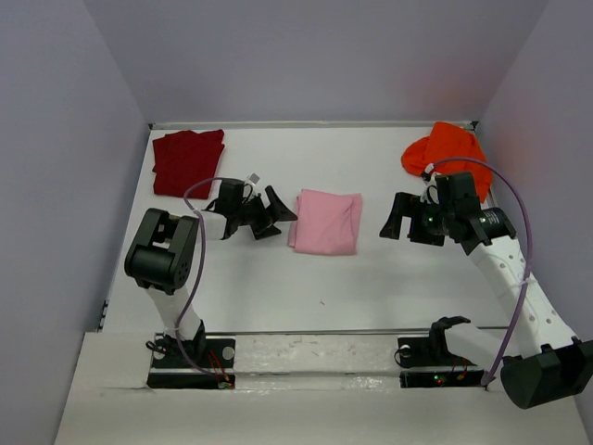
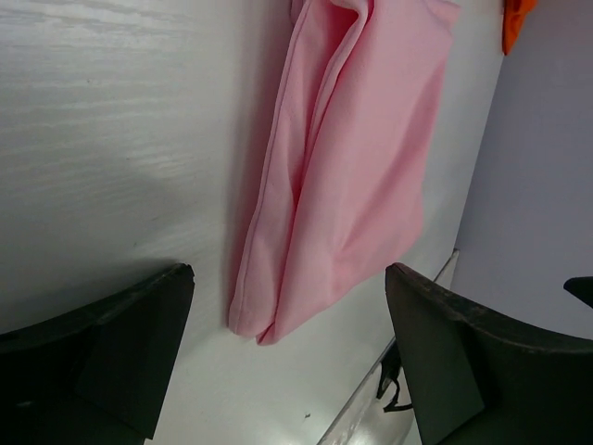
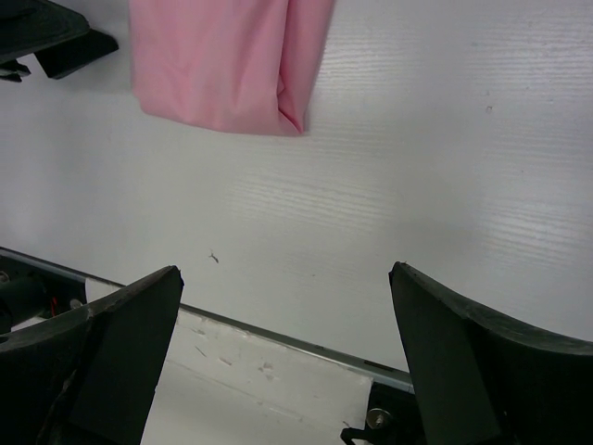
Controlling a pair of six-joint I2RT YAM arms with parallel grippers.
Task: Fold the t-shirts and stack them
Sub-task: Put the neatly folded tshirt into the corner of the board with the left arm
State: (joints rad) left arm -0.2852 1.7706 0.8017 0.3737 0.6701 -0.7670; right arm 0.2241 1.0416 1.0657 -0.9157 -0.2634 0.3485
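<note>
Found arm bases (image 1: 190, 360) bolted at near edge, with left gripper (image 1: 276, 219) and right gripper (image 1: 391, 221) both spread wide and holding nothing, flanking light pink t-shirt (image 1: 326, 222), which lay folded at mid-table. Noted dark red t-shirt (image 1: 188, 162) lying as a flat rectangle in far left corner, well apart, and bright orange t-shirt (image 1: 445, 153) bunched and unfolded in far right corner. Judged risks: could pinch only the top layer of pink and undo its fold; could drag orange heap against side wall and snag it; could knock a stack askew in carrying. Saw smooth white table (image 1: 371, 287), faintly grained, likely slippery under cloth; saw plain pale lilac walls (image 1: 306, 56) close on three sides
</note>
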